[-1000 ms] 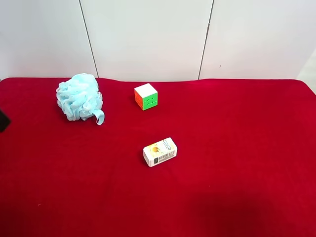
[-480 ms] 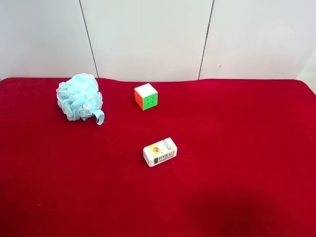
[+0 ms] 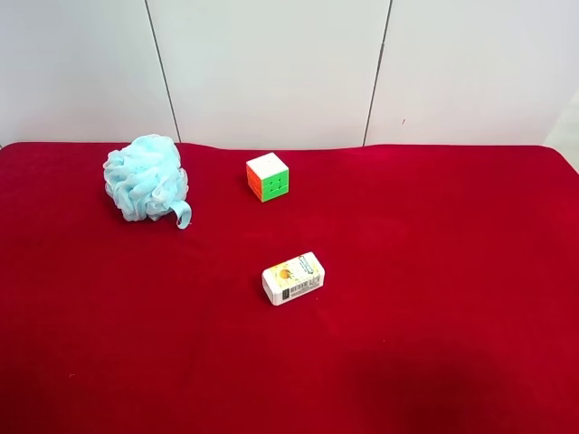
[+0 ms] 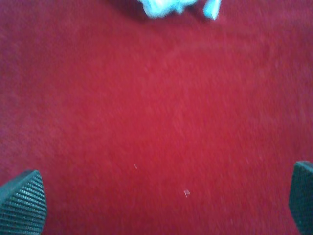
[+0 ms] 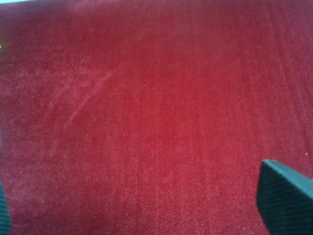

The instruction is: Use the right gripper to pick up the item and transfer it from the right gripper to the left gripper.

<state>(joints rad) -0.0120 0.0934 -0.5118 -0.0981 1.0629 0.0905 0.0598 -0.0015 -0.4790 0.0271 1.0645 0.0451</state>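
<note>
The light-blue mesh bath pouf [image 3: 145, 178] sits on the red cloth at the far left of the exterior high view, its ribbon loop [image 3: 182, 215] lying beside it. No arm shows in that view. My left gripper [image 4: 161, 200] is open and empty above bare cloth; the pouf's edge [image 4: 166, 6] shows well ahead of it, apart from the fingers. My right gripper [image 5: 144, 205] is open and empty over bare red cloth, and the pouf is not in its view.
A multicoloured puzzle cube [image 3: 268, 176] stands at the back middle. A small white printed carton [image 3: 293, 278] lies near the centre. The red cloth [image 3: 434, 271] covers the whole table, with a white panelled wall [image 3: 271, 72] behind.
A black part at the exterior high view's left edge one second ago has gone out of view. The pouf, cube and carton have not moved.
</note>
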